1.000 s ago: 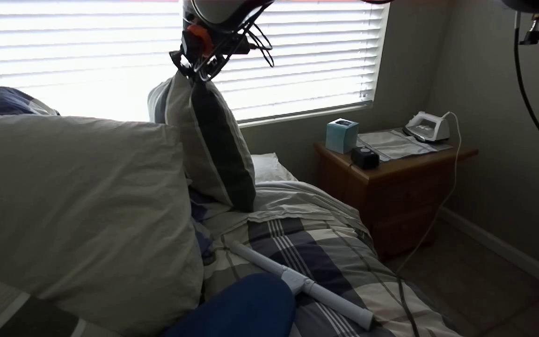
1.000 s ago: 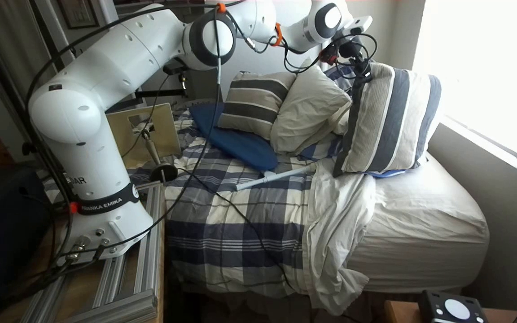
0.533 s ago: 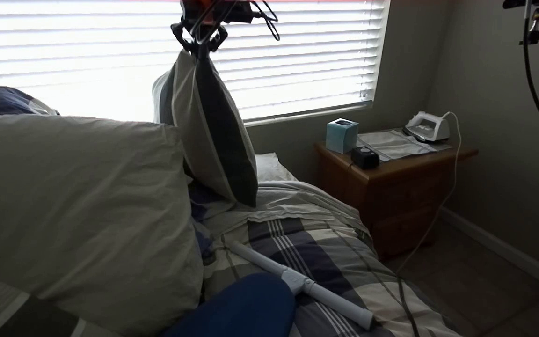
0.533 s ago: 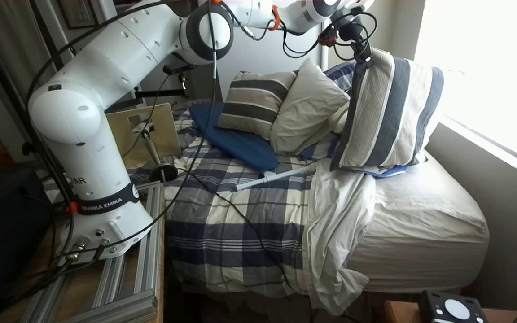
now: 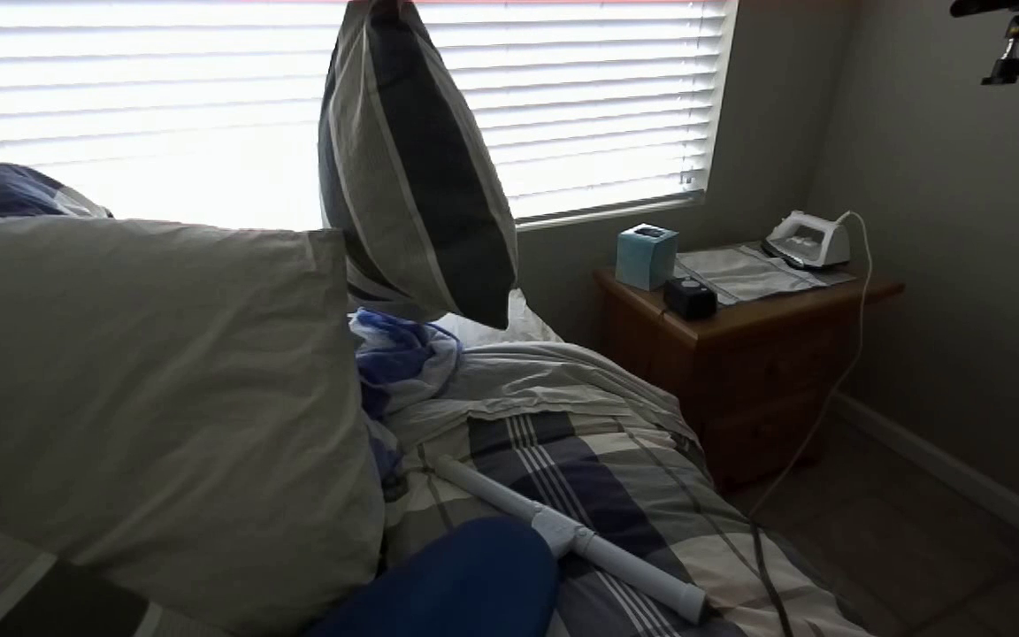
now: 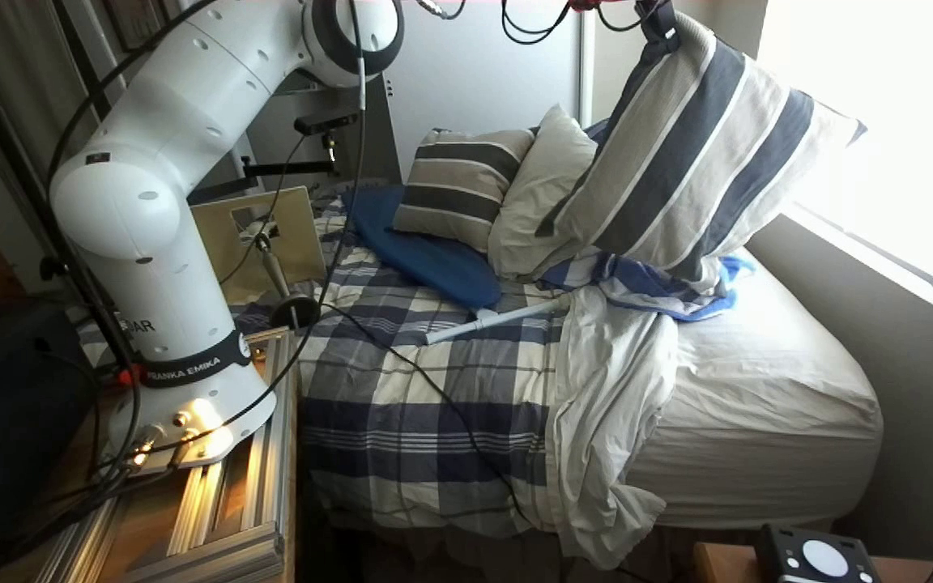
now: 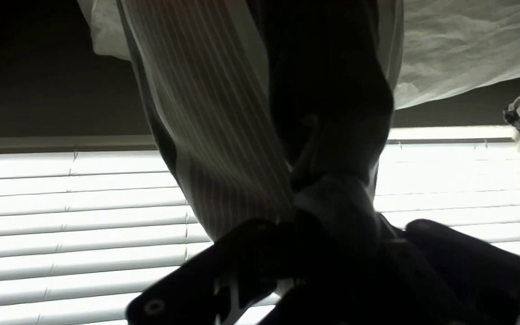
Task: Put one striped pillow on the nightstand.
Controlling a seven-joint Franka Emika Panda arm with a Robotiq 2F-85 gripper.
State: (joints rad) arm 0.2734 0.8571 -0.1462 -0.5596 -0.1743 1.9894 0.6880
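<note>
White arm (image 6: 199,105) angled high over bed (image 6: 758,389), gripper (image 6: 662,36) clamped on corner of striped pillow (image 6: 701,154)

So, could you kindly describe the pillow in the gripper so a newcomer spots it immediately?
Find the bed, then the bright window beside it. In front of the window is the striped pillow, broadly banded in grey and cream. Unlike the other striped pillow and the plain cream pillow, it is held at one corner by the gripper.

In an exterior view, pincer (image 6: 661,34) cropped above, nightstand (image 6: 726,564) cropped below — fingers (image 7: 183,284) blurred in wrist view
</note>
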